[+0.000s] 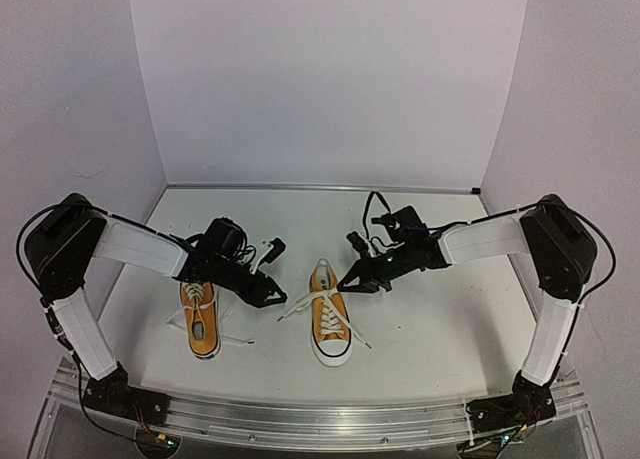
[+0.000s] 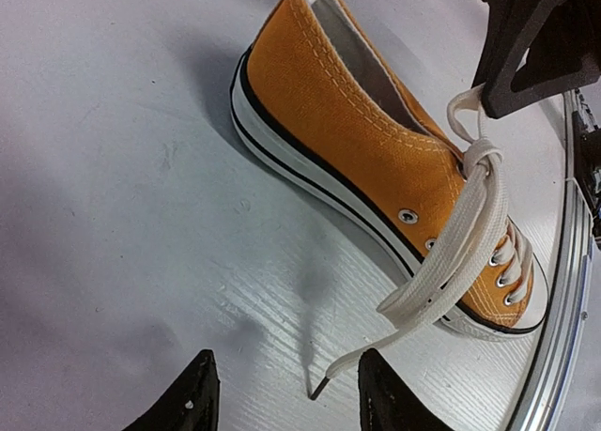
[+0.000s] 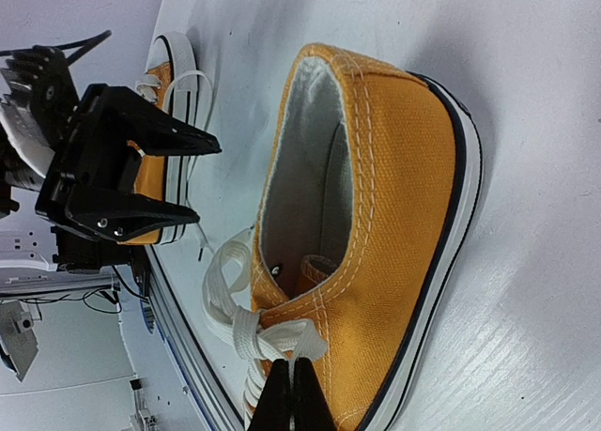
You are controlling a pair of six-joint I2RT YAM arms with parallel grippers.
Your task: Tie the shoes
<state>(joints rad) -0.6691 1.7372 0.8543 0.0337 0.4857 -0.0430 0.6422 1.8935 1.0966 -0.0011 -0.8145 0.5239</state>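
Note:
Two orange-yellow shoes stand before me: the left shoe [image 1: 200,321], toe away from me, and the right shoe [image 1: 330,326] [image 2: 366,140] [image 3: 394,206], toe toward me. My right gripper [image 1: 347,282] [image 3: 294,393] is shut on a white lace loop [image 3: 315,337] beside the knot [image 3: 246,323] at the right shoe's top eyelets. My left gripper [image 1: 277,297] [image 2: 291,398] stands open just left of that shoe. A loose lace end [image 2: 413,309] trails off the shoe's side, and its tip [image 2: 319,388] rests on the table between the open fingers [image 2: 192,398], touching neither.
The left shoe's laces [image 1: 205,301] lie loose under the left arm. White walls close in the table [image 1: 440,329] on three sides. A metal rail [image 1: 320,419] runs along the near edge.

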